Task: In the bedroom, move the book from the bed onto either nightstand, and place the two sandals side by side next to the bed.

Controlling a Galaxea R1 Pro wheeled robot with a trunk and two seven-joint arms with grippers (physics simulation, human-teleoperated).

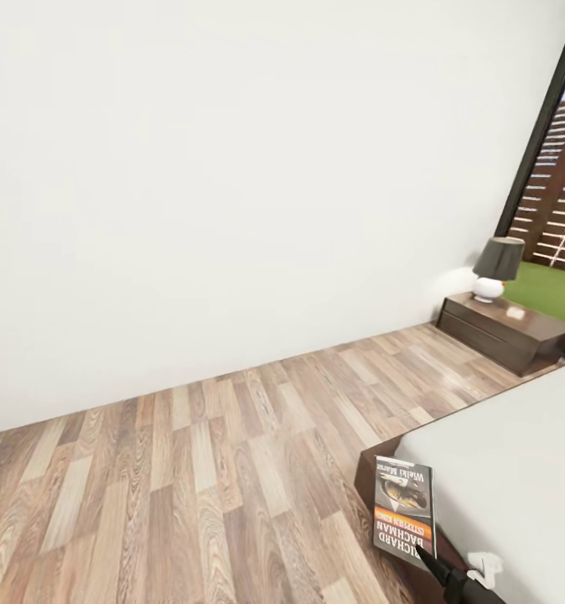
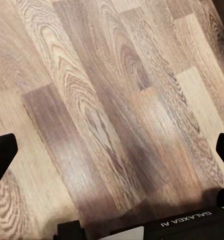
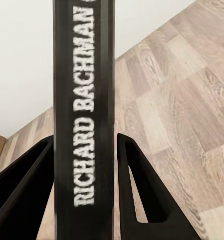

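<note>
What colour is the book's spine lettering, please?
White on the black spine of the book, clearest in the right wrist view.

Wall: plain white wall (image 1: 232, 168) across the upper frame; unmarked, evenly lit
Floor: light wood-plank floor (image 1: 190, 470) with strong grain, lower left to centre; soft sheen on some boards
Window: tall black-framed window (image 1: 559, 143) at the upper right edge; brown slatted fence (image 1: 563, 193) and green grass (image 1: 555, 289) beyond it
Lamp: white round-based table lamp with a dark grey shade (image 1: 495, 267) at right of centre, beside the window
Light: bright and diffuse; faint glow on the wall beside the lamp
</note>
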